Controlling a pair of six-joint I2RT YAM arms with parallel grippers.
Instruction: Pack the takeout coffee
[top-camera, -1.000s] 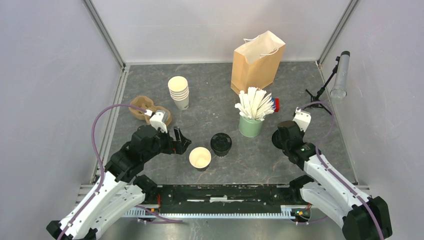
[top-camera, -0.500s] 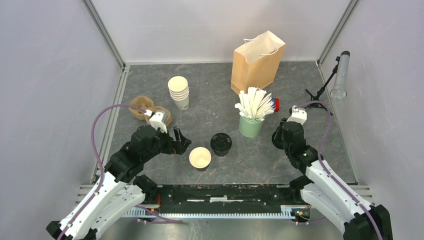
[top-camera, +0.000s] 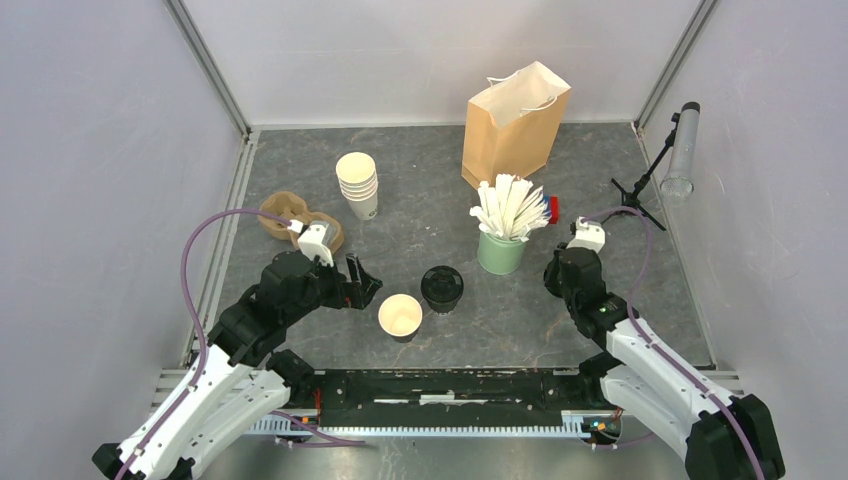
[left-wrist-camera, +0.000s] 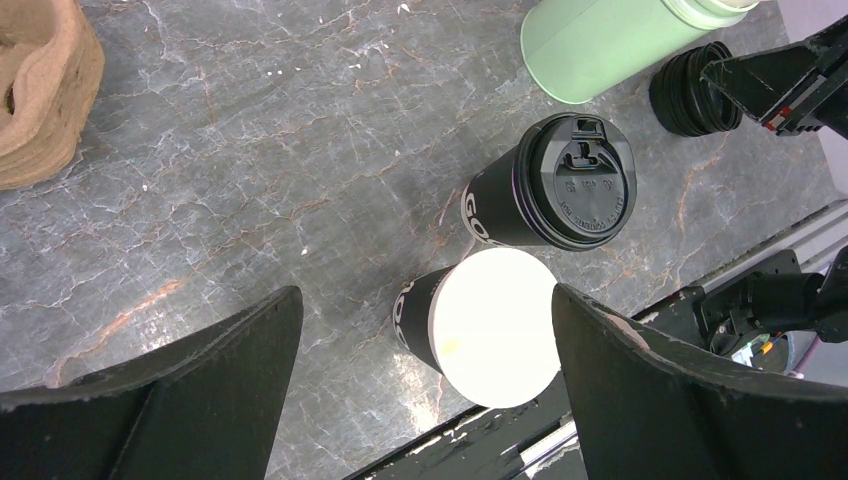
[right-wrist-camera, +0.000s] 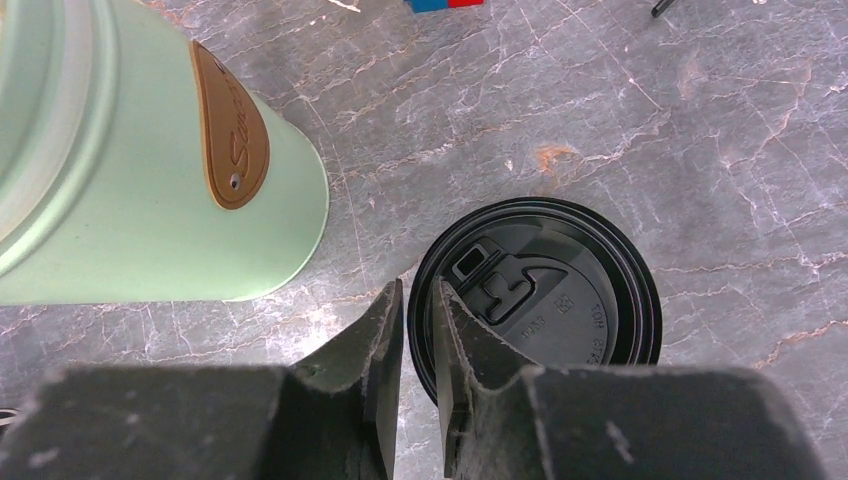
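Note:
Two coffee cups stand near the front middle; in the left wrist view their outer walls are black. One carries a black lid (top-camera: 441, 283) (left-wrist-camera: 575, 180). The other is lidless (top-camera: 400, 315) (left-wrist-camera: 492, 328) with a cream inside. My left gripper (top-camera: 366, 282) (left-wrist-camera: 425, 300) is open and empty, just left of and above the lidless cup. A loose black lid (right-wrist-camera: 545, 295) (left-wrist-camera: 692, 95) lies on the table right of the green cup. My right gripper (top-camera: 556, 274) (right-wrist-camera: 418, 300) is closing on its left rim, one finger inside and one outside. The brown paper bag (top-camera: 515, 122) stands open at the back.
A green cup of white sticks (top-camera: 500, 250) (right-wrist-camera: 150, 180) stands just left of my right gripper. A stack of lidless cream cups (top-camera: 358, 184) and a brown cardboard carrier (top-camera: 285, 214) (left-wrist-camera: 35, 95) are at the back left. A small stand with a tube (top-camera: 680, 150) is at the right wall.
My right arm has shifted a little left towards the green cup. The left arm and both cups have not moved.

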